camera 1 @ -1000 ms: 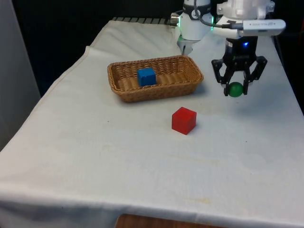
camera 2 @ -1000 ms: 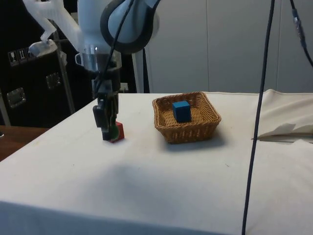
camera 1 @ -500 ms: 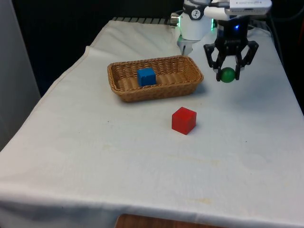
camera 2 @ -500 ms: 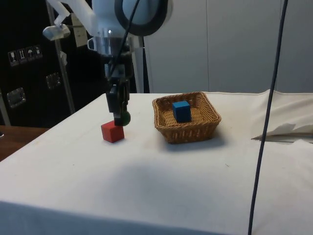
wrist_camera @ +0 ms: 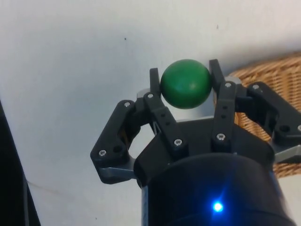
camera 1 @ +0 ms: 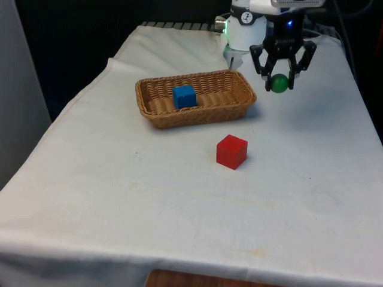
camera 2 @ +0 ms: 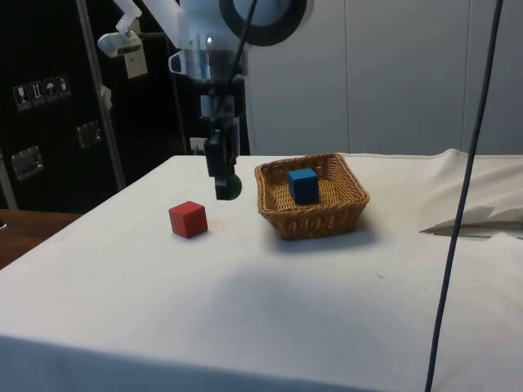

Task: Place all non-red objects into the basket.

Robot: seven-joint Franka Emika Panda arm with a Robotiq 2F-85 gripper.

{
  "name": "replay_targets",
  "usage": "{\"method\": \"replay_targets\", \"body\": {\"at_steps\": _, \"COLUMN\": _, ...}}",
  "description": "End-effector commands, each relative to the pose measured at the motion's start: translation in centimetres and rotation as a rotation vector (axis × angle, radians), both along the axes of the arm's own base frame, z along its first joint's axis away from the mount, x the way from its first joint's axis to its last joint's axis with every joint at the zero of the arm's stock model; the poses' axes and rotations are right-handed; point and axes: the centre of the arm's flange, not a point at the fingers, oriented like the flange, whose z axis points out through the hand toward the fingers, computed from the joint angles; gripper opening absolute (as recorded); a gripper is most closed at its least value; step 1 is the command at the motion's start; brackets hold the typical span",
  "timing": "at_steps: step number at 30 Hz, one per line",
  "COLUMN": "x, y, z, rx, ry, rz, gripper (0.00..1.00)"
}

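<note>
Since the earlier frames the gripper has risen and moved toward the basket, now hanging above the cloth just off the basket's end on the front view's right. Fingers are clamped on the green ball, held clear of the table. Blue cube sits inside the basket. Red cube rests on the cloth, nearer than the basket.
</note>
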Motion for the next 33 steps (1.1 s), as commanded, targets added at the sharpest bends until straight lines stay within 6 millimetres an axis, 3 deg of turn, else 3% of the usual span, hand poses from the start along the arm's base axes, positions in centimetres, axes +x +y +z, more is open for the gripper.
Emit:
{"method": "replay_targets", "body": {"at_steps": 1, "x": -0.6, "y": -0.2, "z": 0.2, "rx": -0.002, "ry": -0.006, "rz": 0.005, "gripper": 0.00}}
{"method": "replay_targets", "body": {"at_steps": 15, "x": -3.3, "y": -1.9, "z": 0.2, "rx": -0.003, "ry": 0.004, "rz": 0.049, "gripper": 0.00}}
{"method": "replay_targets", "body": {"at_steps": 33, "x": -5.5, "y": -6.2, "z": -0.8, "rx": -0.014, "ry": -0.003, "rz": 0.131, "gripper": 0.00}}
